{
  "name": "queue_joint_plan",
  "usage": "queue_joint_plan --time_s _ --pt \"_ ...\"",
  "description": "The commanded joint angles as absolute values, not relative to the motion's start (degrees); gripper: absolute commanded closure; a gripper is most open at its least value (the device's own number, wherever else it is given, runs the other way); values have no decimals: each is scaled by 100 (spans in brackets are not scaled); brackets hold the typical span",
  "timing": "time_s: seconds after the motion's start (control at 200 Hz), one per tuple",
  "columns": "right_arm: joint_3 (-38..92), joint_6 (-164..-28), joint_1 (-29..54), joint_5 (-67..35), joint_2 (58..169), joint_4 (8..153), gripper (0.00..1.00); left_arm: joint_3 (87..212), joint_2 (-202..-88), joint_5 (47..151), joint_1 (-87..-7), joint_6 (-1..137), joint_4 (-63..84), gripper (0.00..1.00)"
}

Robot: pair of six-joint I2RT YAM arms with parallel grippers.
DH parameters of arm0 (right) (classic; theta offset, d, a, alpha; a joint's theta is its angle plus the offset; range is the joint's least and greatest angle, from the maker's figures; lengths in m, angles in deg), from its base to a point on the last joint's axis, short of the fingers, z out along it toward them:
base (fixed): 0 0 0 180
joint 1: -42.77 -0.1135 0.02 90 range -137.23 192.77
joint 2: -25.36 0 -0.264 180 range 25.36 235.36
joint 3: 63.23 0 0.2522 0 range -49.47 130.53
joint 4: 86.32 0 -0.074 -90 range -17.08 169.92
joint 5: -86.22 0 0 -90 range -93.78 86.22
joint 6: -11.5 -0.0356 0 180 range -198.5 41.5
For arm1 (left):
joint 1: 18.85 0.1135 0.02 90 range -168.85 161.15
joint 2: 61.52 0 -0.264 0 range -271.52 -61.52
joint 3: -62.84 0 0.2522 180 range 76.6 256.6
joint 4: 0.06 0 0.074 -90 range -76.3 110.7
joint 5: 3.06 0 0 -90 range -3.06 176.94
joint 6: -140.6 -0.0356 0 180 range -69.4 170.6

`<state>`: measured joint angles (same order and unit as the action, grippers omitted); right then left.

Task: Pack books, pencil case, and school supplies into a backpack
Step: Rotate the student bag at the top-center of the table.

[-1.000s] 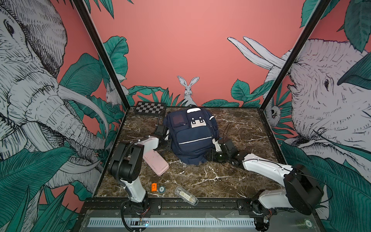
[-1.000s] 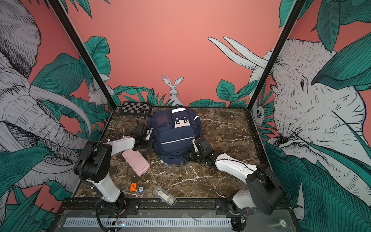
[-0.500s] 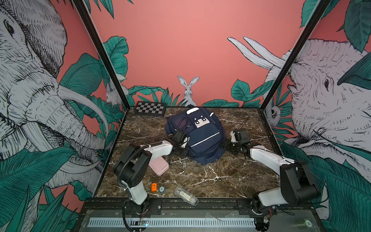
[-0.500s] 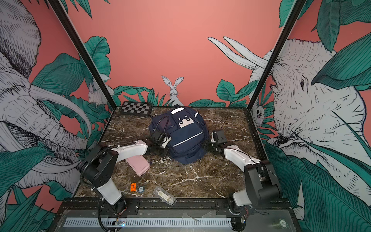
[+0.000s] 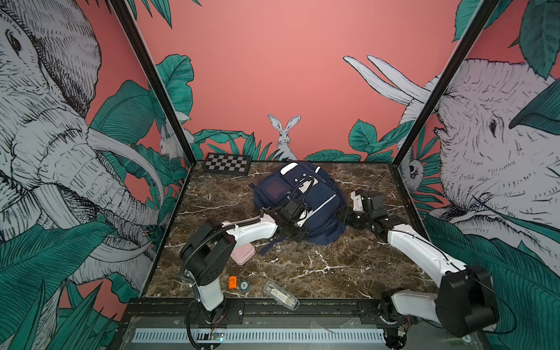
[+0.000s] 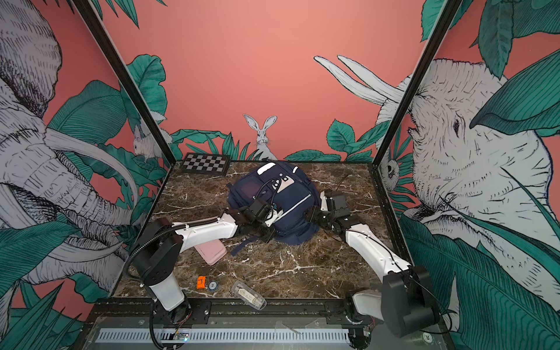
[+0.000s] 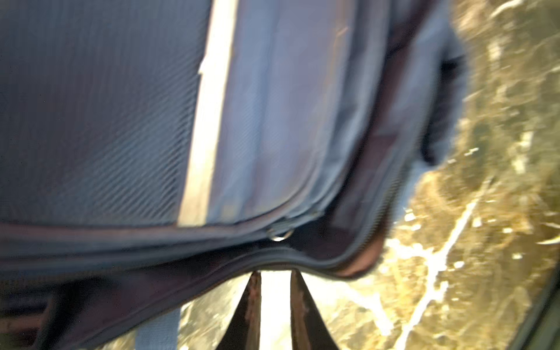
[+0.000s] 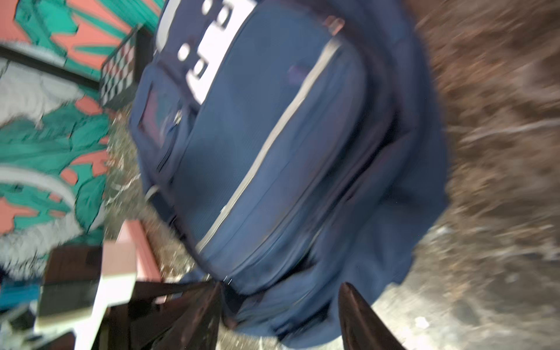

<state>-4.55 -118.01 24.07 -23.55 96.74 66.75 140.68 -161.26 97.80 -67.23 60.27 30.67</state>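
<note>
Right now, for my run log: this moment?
backpack on table | left claw at its zip edge, grip unclear | right claw open at its side

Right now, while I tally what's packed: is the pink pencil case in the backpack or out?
Out: the pink pencil case lies on the table, apart from the backpack, partly under the left arm.

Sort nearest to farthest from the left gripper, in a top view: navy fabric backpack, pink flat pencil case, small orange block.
1. Navy fabric backpack: at the left gripper.
2. Pink pencil case: further left.
3. Orange block: near front edge.
</note>
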Motion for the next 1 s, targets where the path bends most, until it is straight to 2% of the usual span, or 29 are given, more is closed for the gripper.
queue_joint_plan --time_s 0.0,0.185,0.405,0.56,0.705,0.99 --pt "-620 -12070 2048 -2239 9382 6605 40 14305 -16064 10009 -6790 5913 3280 78" --pt "-809 -12534 1100 -1630 9110 6663 43 14315 -15501 8987 -6507 6019 4152 73" --pt "-445 -12707 -25 -573 9487 6512 48 13700 -14666 9182 -5176 6208 3849 68" --pt "179 -12855 -700 -201 10335 6550 51 13840 -14845 9052 -4677 6376 3801 66" --pt "889 -13202 -1137 34 11297 6587 56 13890 -15193 9461 -4348 6768 3496 43" --pt "1876 -13941 -1612 -276 12882 6902 60 13253 -15112 9897 -3953 7624 2792 38"
